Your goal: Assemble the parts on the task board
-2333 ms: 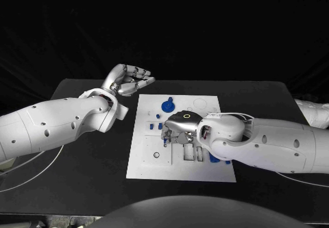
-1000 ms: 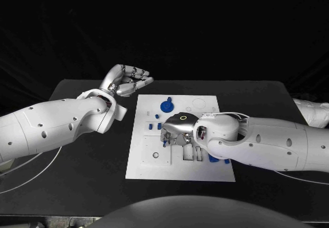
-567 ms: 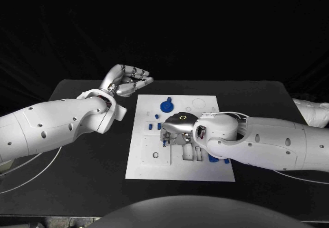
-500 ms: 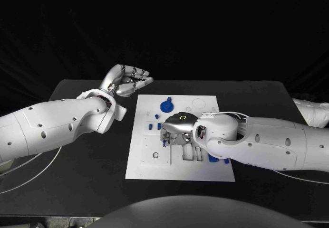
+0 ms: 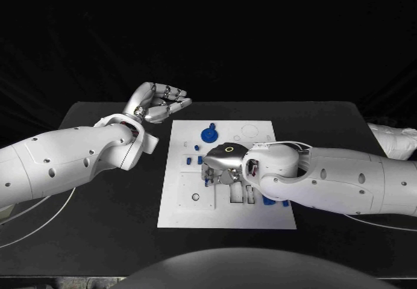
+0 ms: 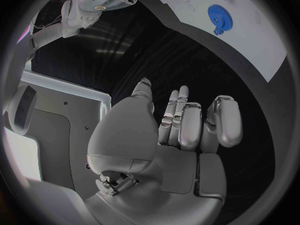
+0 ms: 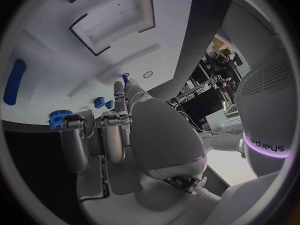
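The white task board (image 5: 187,208) lies in the middle of the black table. My right hand (image 5: 222,161) hangs over its centre with the fingers pointing down at the board. In the right wrist view a small blue peg (image 7: 125,79) shows between two fingertips of my right hand (image 7: 119,130), close to the board (image 7: 94,50). My left hand (image 5: 158,102) is raised off the table beyond the board's far left corner, its fingers curled in on nothing (image 6: 181,130). A blue gear (image 5: 208,133) stands on the far part of the board (image 6: 220,17).
Two short blue pieces (image 5: 193,161) stand left of my right hand. More blue pieces (image 5: 269,201) lie by the board's right edge, under my right forearm. A long blue piece (image 7: 14,81) lies on the board. Bare black table lies on both sides of the board.
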